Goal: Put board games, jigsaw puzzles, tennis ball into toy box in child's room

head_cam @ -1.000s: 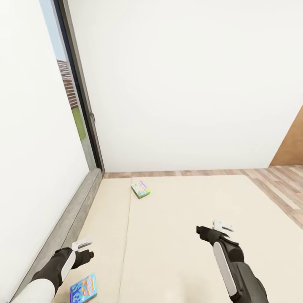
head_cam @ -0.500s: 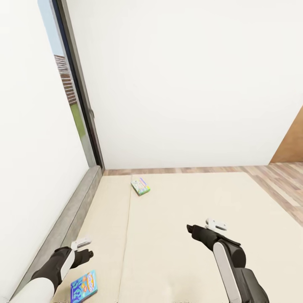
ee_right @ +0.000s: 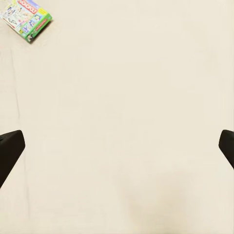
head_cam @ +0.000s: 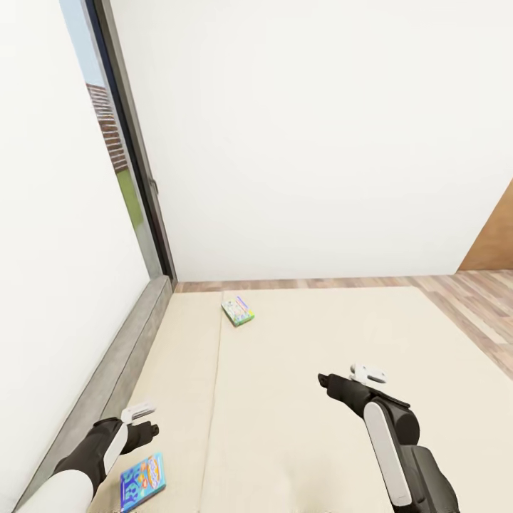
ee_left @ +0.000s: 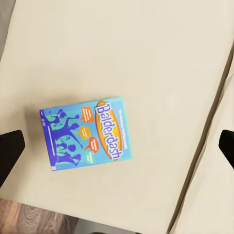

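Both pincers, left (head_cam: pixel 146 422) & right (head_cam: pixel 340 377), gape empty over the beige bed (head_cam: pixel 320 342): left sits above the flat blue "Balderdash" game box (ee_left: pixel 85 132) near the bed's headboard edge, prob. lining up a grab.

Bed (head_cam: pixel 320 399): mattress looked like matt beige cloth, smooth, one seam along its length. Headboard (head_cam: pixel 107 385): rough, matt grey, concrete-like. Blue board game (ee_left: pixel 85 132): printed card, smooth, slight sheen. Green-white board game (ee_right: pixel 26 18): printed card, same finish. Floor (head_cam: pixel 470 299): wood planks, matt. Wall (head_cam: pixel 306 142): plain white, matt. Right arm shell (head_cam: pixel 388 456): smooth black and white plastic.
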`<state>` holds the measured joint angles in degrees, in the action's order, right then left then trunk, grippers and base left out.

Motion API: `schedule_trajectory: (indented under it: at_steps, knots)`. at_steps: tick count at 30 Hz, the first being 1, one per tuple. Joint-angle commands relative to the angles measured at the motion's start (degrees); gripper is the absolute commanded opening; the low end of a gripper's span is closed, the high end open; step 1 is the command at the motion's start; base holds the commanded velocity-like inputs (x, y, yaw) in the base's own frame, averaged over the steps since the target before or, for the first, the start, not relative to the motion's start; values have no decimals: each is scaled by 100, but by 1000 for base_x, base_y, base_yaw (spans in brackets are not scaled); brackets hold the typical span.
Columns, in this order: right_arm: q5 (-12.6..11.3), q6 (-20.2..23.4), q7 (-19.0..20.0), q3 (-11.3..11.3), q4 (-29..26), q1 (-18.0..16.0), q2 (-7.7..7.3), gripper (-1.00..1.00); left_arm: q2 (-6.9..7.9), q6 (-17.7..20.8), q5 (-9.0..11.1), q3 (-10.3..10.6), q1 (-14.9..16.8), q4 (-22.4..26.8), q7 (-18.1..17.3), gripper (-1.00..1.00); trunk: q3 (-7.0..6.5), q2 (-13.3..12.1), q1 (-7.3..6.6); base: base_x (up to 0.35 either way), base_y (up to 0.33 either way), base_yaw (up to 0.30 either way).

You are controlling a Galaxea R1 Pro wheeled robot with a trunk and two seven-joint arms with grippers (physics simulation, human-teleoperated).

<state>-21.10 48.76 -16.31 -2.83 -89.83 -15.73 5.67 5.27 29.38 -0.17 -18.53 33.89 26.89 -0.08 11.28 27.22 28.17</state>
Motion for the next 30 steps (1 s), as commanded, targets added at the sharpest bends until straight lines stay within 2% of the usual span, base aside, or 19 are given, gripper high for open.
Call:
schedule_trajectory:
  at_steps: [1,30]
  knots:
    - [-60,21,-48,-6,-7,-14,4,100,-3,33,0,-24,4,9,-1,100,20,11,2,0,0,0]
    - [-61,27,-40,63,-29,-36,64,100,30,15,21,-19,4,9,-9,100,289,11,2,0,0,0]
